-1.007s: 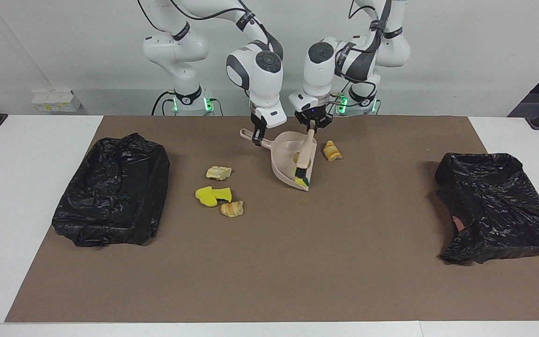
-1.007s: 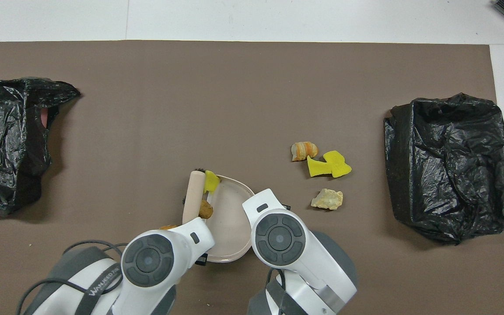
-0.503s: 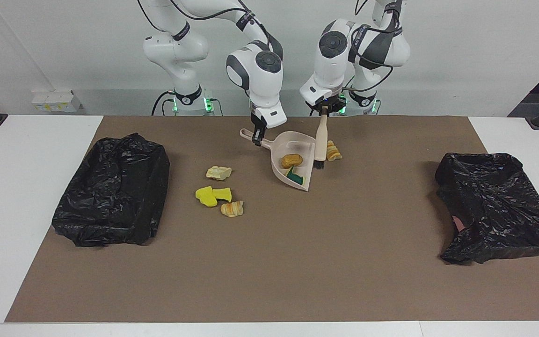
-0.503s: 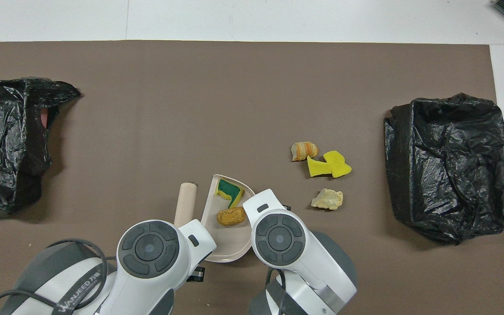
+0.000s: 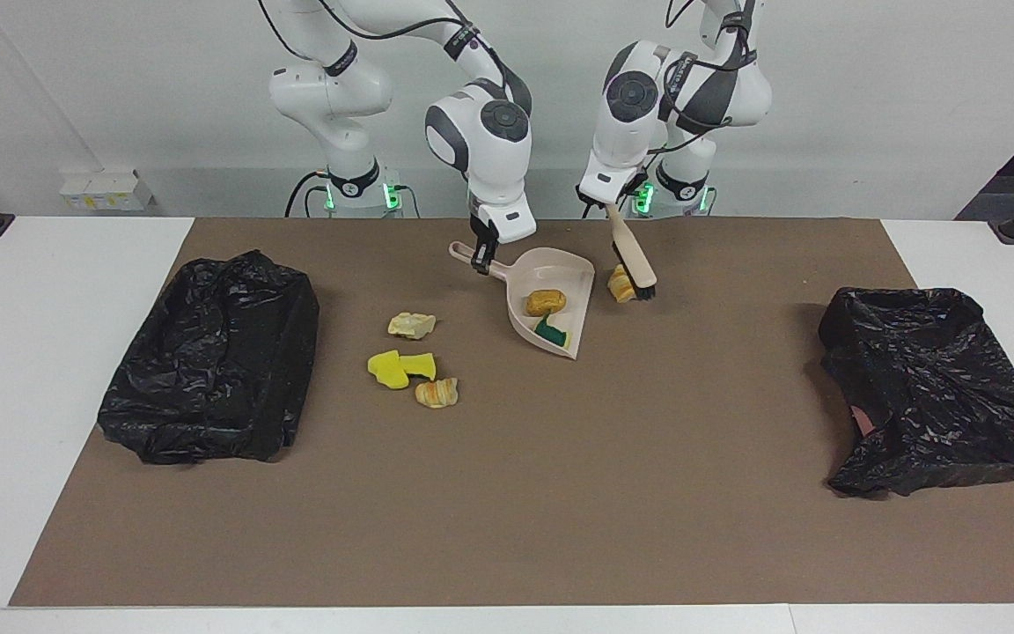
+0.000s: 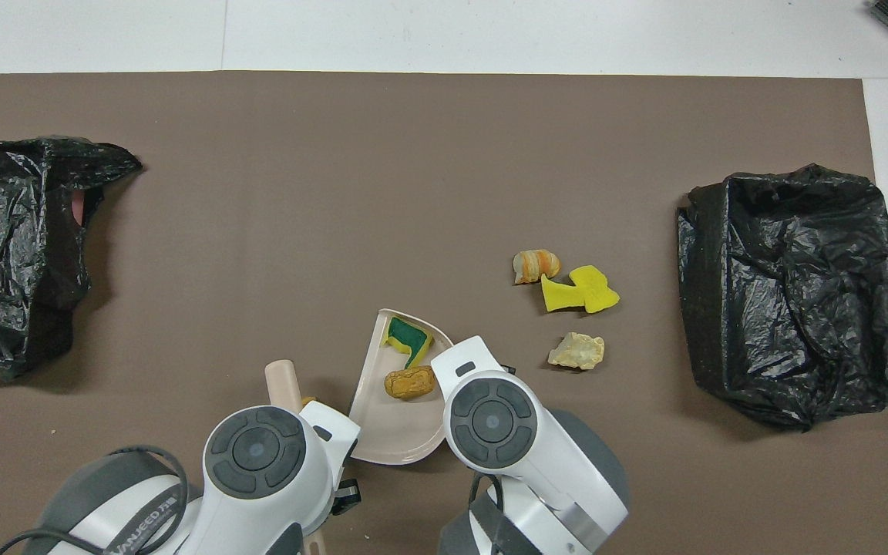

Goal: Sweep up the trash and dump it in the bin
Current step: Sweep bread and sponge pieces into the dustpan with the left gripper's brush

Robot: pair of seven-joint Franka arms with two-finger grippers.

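Your right end effector (image 5: 482, 256) is closed on the handle of the dustpan (image 5: 551, 304) and holds it with its open edge down on the table (image 5: 507, 493). Your left end effector (image 5: 614, 210) is closed on the top of the brush (image 5: 635, 261). The brush leans down, and its dark bristles sit right beside a striped bread lump (image 5: 620, 283), just next to the dustpan on the side toward the left arm's end.

Two pieces of trash are in the dustpan now: a brown lump (image 5: 546, 302) and a yellow and green sponge piece (image 5: 552, 332). So a small part of the job looks done.

A lot is left, I think. The striped lump by the brush needs sweeping in. Four more pieces lie together toward the right arm's end of the table: a pale lump (image 5: 411, 325), two yellow sponge chunks (image 5: 400, 366), and another striped lump (image 5: 437, 392). Nothing has been dumped that you can see.

A black bin bag (image 5: 208, 357) sits at the right arm's end and another black bag (image 5: 938, 392) at the left arm's end. Loose trash lies between the dustpan and each one.
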